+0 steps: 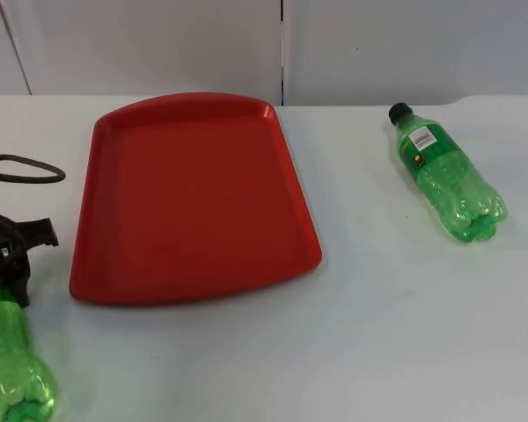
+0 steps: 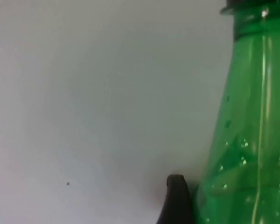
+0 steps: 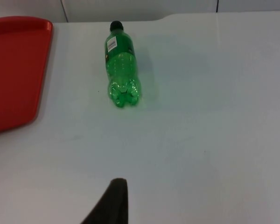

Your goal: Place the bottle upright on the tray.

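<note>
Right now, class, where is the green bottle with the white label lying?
In the top view, the labelled bottle lies on its side on the white table, to the right of the red tray, cap toward the grey wall.

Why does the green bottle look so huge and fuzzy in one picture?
In the left wrist view the camera sits right beside the held bottle, so it looms soft, with bright streaks of glare; a left pincer fingertip is dark beside it. In the top view the lying bottle looks crisp by the red tray.
</note>
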Action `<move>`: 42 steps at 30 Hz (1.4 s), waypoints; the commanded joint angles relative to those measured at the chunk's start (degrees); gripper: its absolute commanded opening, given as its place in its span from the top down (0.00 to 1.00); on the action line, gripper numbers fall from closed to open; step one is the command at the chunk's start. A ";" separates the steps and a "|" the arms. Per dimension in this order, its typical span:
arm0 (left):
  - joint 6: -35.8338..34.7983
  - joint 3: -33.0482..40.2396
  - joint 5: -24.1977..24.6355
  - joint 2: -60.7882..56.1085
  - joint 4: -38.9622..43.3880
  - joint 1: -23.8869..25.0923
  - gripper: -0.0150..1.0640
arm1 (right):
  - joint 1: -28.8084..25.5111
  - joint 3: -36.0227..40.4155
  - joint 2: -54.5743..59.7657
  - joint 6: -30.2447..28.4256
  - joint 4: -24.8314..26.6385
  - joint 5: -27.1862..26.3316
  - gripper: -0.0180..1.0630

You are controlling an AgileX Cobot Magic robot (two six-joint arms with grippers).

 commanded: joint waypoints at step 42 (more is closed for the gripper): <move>15.05 -2.38 -66.70 -19.24 19.84 -0.22 0.99 | -0.43 0.40 -0.25 -0.08 0.12 -0.03 0.01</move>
